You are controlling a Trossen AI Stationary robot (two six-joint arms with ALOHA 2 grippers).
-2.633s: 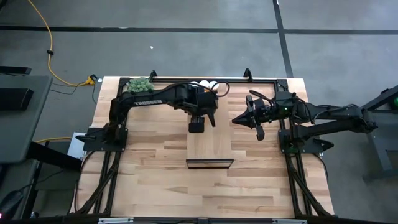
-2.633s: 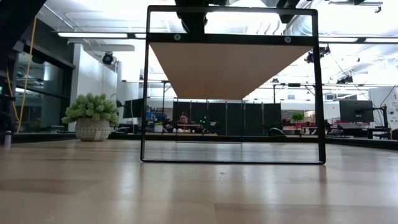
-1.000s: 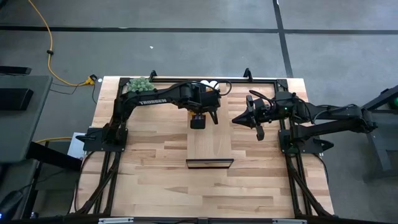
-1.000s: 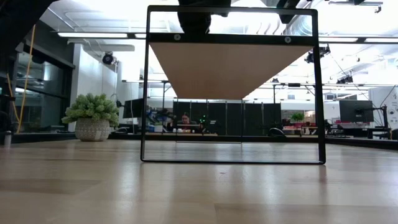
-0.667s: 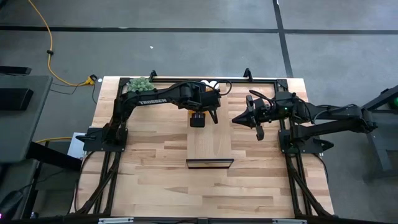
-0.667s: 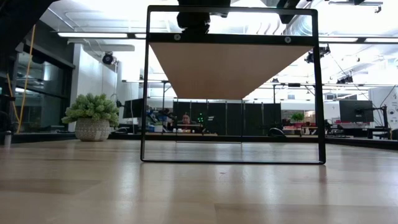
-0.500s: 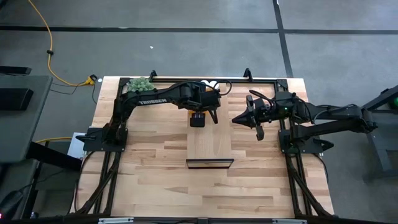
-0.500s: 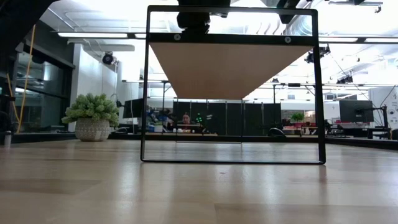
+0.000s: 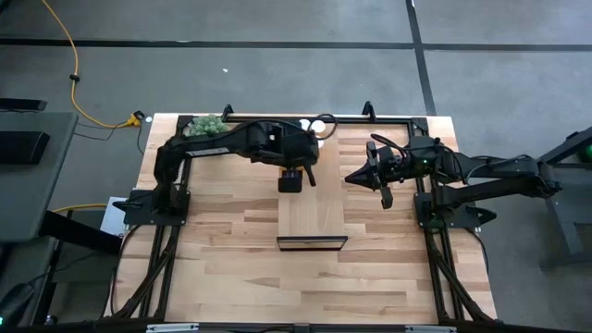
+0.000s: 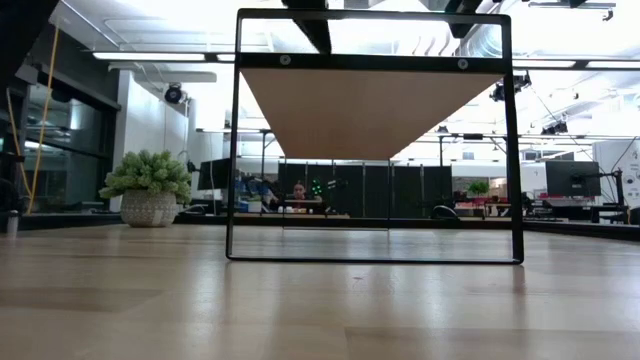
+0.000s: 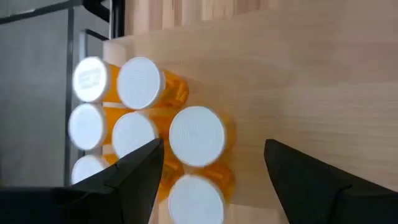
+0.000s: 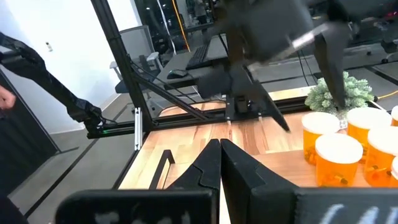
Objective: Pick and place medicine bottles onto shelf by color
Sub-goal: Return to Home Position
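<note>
No lettering legible to us, only blurred marks atop the white-capped translucent orange pill bottles [image 11: 197,136].

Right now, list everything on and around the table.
medicine bottles: seven show, orange with white caps, clustered at the shelf's far end.
shelf: one, pale wood on a dark frame, table centre.
plant: one, green in a pale pot, table's far left corner.
table: one, striped wood.
cable: one, yellow, on the floor off the far left corner.
left gripper: open, over the shelf near the bottles.
right gripper: shut, to the right of the shelf.
</note>
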